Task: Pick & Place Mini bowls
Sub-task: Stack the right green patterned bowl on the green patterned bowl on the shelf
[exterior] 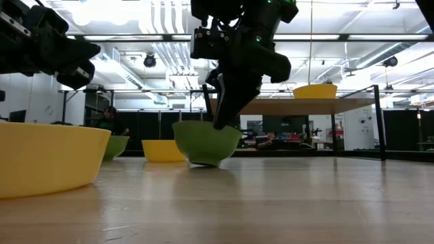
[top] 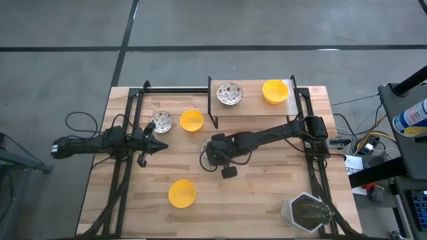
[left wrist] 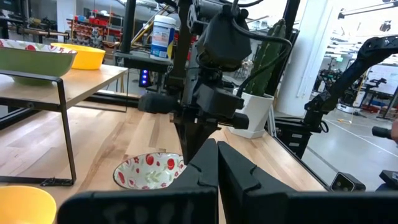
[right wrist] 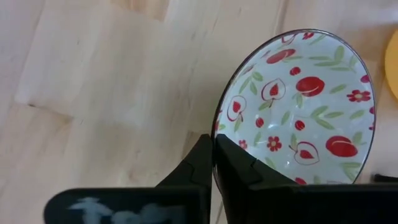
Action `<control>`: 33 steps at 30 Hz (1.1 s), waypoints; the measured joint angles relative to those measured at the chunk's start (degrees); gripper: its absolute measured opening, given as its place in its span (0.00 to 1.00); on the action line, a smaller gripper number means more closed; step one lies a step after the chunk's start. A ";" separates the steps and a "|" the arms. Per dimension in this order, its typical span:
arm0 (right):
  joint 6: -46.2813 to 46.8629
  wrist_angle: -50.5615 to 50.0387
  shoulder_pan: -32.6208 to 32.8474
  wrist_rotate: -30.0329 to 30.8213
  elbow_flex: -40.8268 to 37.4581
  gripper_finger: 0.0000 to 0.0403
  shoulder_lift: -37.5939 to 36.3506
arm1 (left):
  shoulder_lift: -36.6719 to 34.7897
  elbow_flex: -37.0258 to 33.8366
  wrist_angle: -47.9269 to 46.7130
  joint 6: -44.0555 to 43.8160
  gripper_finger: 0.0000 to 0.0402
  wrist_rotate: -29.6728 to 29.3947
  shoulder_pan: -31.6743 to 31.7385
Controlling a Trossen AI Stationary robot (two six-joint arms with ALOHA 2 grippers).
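Right gripper (right wrist: 213, 163) reaching down, clamping patterned bowl (right wrist: 298, 112) rim, left gripper (left wrist: 217, 167) closed

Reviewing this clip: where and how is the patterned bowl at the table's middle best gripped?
By its thin rim, from above. The patterned bowl sits upright and open, too wide to span, so one finger goes inside the wall and one outside. The right gripper already pinches the rim this way.
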 joint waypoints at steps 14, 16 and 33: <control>-0.53 1.17 -0.03 1.33 -0.59 0.29 0.11 | 0.00 0.00 0.02 -0.01 0.00 -0.01 0.00; -0.71 1.80 0.01 1.31 -1.16 0.31 0.11 | 0.00 0.01 0.00 0.00 0.00 -0.01 0.00; 0.23 3.33 -0.24 4.25 -5.30 0.09 0.11 | 0.00 -0.01 0.02 0.00 0.00 0.00 -0.02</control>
